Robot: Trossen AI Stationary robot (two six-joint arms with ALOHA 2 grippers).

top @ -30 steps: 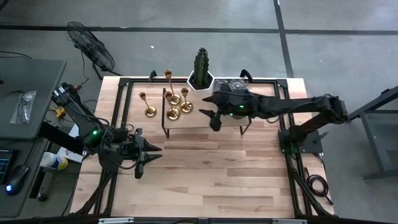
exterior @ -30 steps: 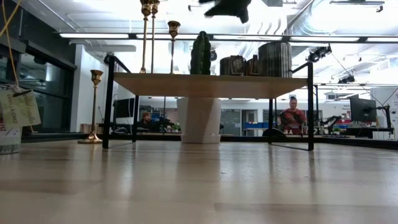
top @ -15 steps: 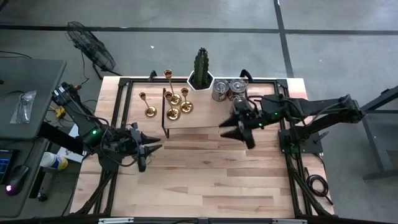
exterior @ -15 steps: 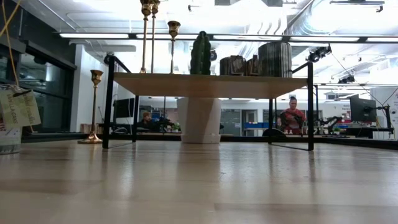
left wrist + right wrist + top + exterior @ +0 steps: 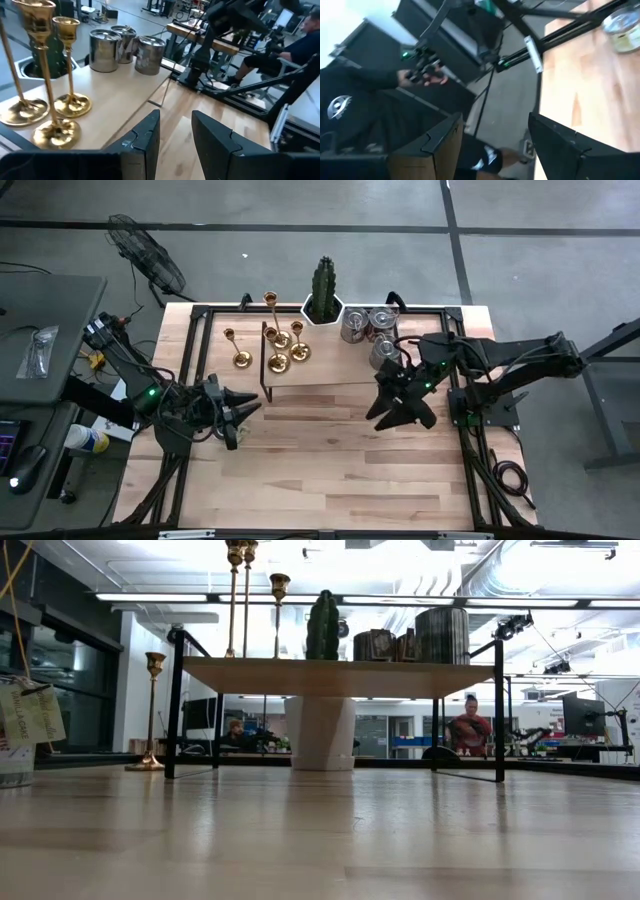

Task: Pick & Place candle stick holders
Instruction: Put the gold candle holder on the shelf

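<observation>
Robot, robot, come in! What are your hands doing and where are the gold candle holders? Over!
Both hands open, empty: left hand and right hand over bare table. Three shiny gold candle stick holders on raised wooden shelf, fourth beside it. Nothing blocking.
</observation>
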